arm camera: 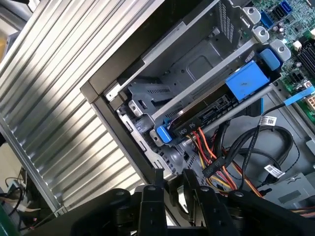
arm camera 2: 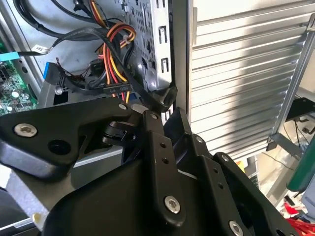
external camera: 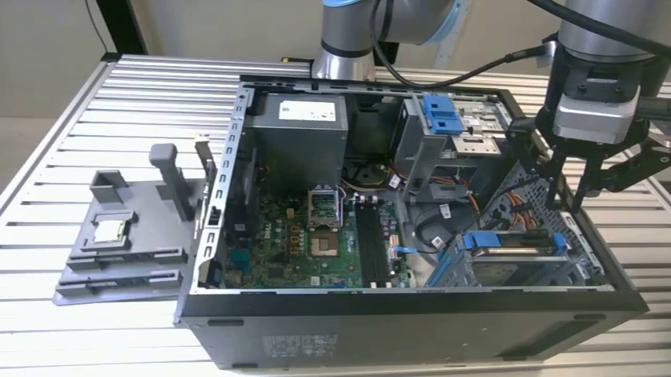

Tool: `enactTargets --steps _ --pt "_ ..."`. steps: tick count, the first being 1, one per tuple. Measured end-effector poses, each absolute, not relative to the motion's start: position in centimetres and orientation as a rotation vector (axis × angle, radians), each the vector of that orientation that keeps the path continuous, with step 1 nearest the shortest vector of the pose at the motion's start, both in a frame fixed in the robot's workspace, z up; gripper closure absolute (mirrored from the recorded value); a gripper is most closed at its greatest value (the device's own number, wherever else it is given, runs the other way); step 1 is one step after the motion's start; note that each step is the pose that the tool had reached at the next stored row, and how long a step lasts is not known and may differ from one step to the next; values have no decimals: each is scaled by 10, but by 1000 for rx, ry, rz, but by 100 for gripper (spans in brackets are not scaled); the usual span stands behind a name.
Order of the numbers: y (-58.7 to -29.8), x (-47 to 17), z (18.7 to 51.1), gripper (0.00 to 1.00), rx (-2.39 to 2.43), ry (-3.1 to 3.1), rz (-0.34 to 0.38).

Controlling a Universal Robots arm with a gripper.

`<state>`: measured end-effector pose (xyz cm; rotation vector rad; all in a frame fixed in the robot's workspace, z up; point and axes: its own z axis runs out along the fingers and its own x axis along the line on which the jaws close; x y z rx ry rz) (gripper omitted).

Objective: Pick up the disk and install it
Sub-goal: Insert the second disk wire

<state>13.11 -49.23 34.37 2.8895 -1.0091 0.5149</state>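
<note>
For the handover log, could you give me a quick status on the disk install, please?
Gripper above the case's side edge, state unclear. Disk seated in lower drive cage, blue rails showing. Cables close beside it.

Bright even light, glare on table slats [external camera: 126, 330], dim case interior [external camera: 419, 228]

Disk [arm camera: 211, 115] inside drive cage [arm camera: 197, 64]; connector edge and blue rails visible.

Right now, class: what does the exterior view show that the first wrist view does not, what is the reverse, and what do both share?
Exterior view alone: the grey plastic fixture carrying a small square silver chip, beside the case. First wrist view alone: the drive cage's grey metal underside. Both: the open black computer case, orange-and-yellow cable bundle, and bright-blue plastic latch piece.
</note>
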Motion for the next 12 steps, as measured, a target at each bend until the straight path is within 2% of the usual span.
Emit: enactTargets --steps 10,11,12 --pt "-492 131 343 0 2902 -986 515" --pt "-492 131 343 100 2902 -986 515" --pt "-492 131 343 100 2902 -986 515"
